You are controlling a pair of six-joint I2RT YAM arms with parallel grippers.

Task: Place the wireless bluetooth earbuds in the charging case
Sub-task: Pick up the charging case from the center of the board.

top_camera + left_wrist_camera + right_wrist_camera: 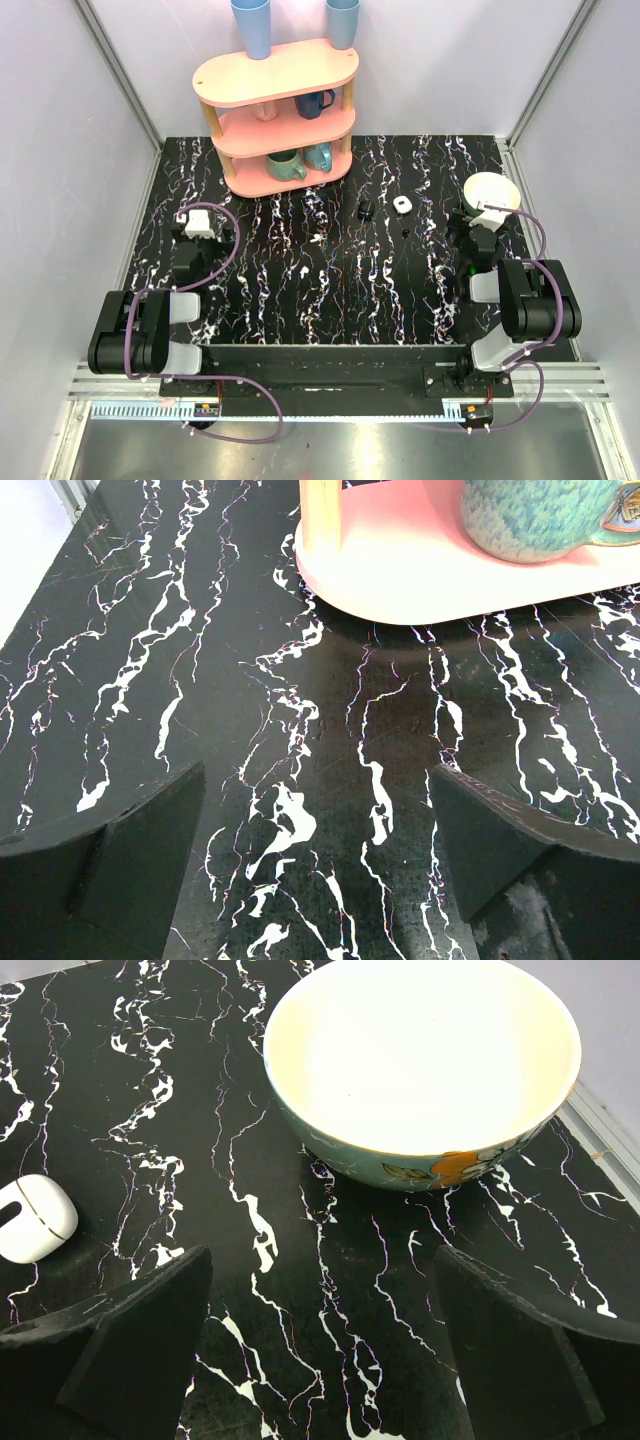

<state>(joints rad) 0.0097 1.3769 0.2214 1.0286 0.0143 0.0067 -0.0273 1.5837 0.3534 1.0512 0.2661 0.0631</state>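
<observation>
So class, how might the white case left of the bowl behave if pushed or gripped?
The case looks glossy and rounded, so it may slip in a grip. Small beside the bowl, it is probably light and likely to slide on the smooth table when nudged.

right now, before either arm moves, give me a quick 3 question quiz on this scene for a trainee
1. True or false: the left claw and the right claw both stand open and hold nothing.
2. In the right wrist view, what lies on the table to the left of the bowl?
A. a blue cup
B. a white case
C. a spoon
3. Fill in: in the left wrist view, the teal mug stands on the bottom tier of the pink ____.

Key: 1 true; 2 B; 3 shelf
</observation>
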